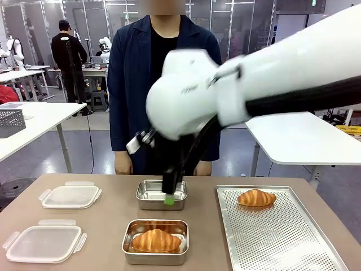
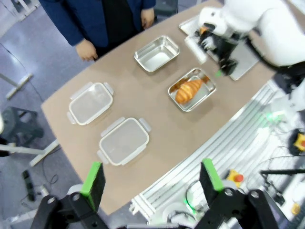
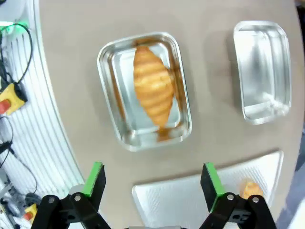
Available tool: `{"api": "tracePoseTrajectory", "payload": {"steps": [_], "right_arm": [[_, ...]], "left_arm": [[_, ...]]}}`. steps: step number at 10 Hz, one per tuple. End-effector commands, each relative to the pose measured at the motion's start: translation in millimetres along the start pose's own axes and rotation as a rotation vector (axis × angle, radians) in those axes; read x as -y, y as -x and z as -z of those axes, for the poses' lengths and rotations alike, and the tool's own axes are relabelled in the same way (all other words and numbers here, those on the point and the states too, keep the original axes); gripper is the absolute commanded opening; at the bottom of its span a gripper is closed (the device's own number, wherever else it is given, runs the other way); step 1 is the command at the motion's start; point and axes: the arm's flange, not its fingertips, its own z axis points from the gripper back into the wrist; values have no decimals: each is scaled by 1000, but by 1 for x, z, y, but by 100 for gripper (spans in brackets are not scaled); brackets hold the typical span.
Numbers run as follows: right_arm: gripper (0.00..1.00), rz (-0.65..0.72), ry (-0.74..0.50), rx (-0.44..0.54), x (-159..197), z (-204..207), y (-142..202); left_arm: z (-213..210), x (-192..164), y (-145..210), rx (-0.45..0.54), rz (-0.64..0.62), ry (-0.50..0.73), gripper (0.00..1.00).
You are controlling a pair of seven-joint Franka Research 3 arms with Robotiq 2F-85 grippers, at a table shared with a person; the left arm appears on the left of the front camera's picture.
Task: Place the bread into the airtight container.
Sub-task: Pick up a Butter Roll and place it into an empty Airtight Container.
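The right gripper [image 3: 151, 175] hangs released above the table [image 3: 71, 57], green pads spread wide with nothing between them. In its wrist view the fingers frame the strip of table between the near container [image 3: 107, 71] and the perforated tray [image 3: 190, 200]. From the front the gripper [image 1: 168, 197] points straight down from the white right arm [image 1: 271, 79], which reaches across the middle from the right.

The near container is a shallow metal tin, and one croissant [image 3: 153, 86] lies lengthwise in it, touching its floor. Beyond it, apart and nearer the person, stands the far container [image 1: 144, 195], the same kind of tin with bare metal inside. To the right of both lies the tray, and a second croissant [image 1: 256, 197] rests near its far edge.

The left gripper [image 2: 152, 175] is also released, its pads wide apart and holding nothing, high up and back from the table's near edge, looking down over the whole layout. On the table's left side two clear plastic lids lie flat with their clasp tabs out: the near lid [image 1: 44, 244] and the far lid [image 1: 70, 196], well apart from the tins.

A person [image 1: 130, 84] in a dark blue coat stands at the far edge, hands down beside the body.
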Motion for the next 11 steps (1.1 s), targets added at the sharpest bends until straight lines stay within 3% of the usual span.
{"api": "tracePoseTrajectory", "payload": {"steps": [1, 5, 6, 7, 9, 11], "right_arm": [[100, 78, 8, 35, 2, -27, 61], [100, 340, 10, 185, -8, -98, 182], [100, 386, 25, 161, -10, -107, 196], [100, 400, 67, 146, 3, -103, 210], [100, 262, 67, 183, 53, -73, 248], [100, 223, 70, 188, 91, -42, 256]], "left_arm": [[-2, 0, -1, -2, 15, -2, 100], [-2, 0, -1, -2, 15, -2, 100], [-2, 0, -1, -2, 15, -2, 100], [-2, 0, -1, -2, 15, -2, 100], [-2, 0, -1, -2, 15, -2, 100], [-2, 0, -1, -2, 15, -2, 100]]}}
